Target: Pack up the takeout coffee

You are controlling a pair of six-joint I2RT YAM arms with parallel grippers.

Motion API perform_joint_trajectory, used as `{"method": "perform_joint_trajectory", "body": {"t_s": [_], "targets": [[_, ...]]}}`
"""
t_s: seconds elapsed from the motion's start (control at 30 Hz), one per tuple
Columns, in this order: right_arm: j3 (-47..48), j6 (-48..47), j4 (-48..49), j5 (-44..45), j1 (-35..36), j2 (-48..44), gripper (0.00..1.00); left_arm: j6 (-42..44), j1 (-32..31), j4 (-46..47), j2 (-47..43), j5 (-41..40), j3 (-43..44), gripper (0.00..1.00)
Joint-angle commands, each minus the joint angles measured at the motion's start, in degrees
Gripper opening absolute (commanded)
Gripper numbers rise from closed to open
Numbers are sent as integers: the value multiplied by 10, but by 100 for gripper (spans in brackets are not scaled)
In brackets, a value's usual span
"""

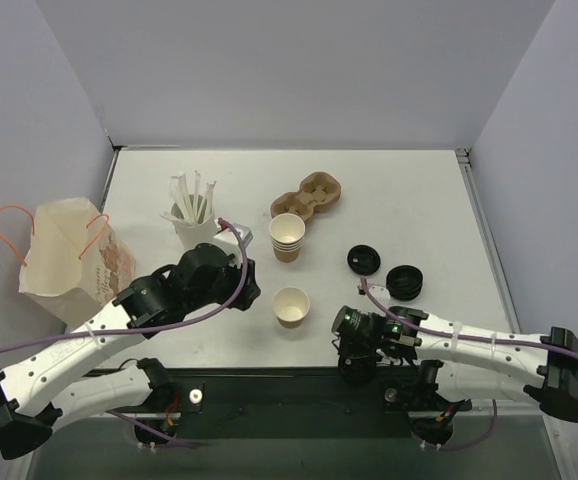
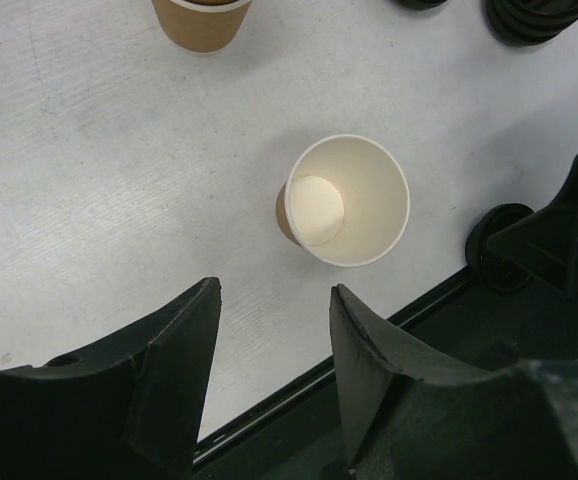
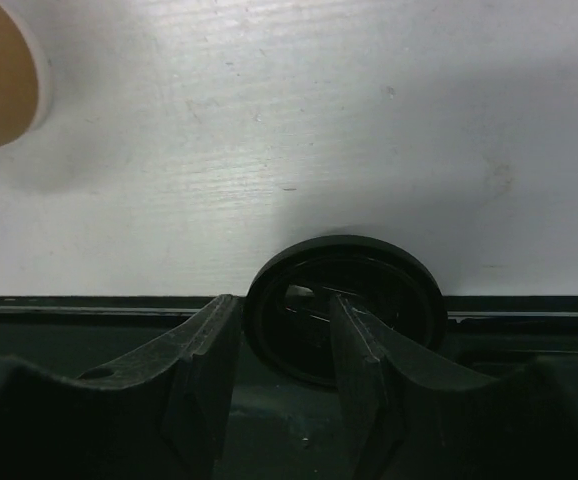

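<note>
The takeout coffee cup (image 1: 291, 306) is a single tan paper cup, white inside, standing open and lidless near the table's front edge; it also shows in the left wrist view (image 2: 347, 200). My left gripper (image 1: 250, 291) is open and empty, just left of the cup and apart from it (image 2: 274, 295). A black lid (image 3: 344, 305) lies half over the table's front edge, also seen from the left wrist (image 2: 499, 245). My right gripper (image 1: 355, 366) is open, and its fingers straddle the lid's left rim (image 3: 281, 310).
A nested stack of tan cups (image 1: 287, 237) and a pulp cup carrier (image 1: 306, 195) stand behind the cup. A loose lid (image 1: 363, 260) and a lid stack (image 1: 405, 282) lie at the right. A paper bag (image 1: 64, 262) and a stirrer holder (image 1: 194, 215) stand at the left.
</note>
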Motion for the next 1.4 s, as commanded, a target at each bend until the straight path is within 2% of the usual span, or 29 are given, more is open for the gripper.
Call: {"method": "perform_joint_trajectory", "body": {"t_s": [0.0,0.27,0.47,0.67,0.9,1.03,1.27,1.37], "targets": [[0,53,-13,42,30,65,41,9,2,-9,-18,19,-4,58],[14,59,24,43,57,144,38,-2,2,-12,-44,17,-16,58],[27,45,32,39,62,147,34,-5,2,-14,-52,13,-18,58],[36,41,4,45,68,112,35,-10,3,-15,-58,12,-21,58],[47,59,-43,50,113,101,39,-10,2,-17,-67,9,-21,58],[58,81,-56,53,151,117,41,-10,2,-17,-67,6,-21,59],[67,79,-57,65,158,175,41,-12,2,-13,-67,8,-27,59],[75,69,-57,77,157,199,38,-16,3,-9,-69,12,-30,59]]}}
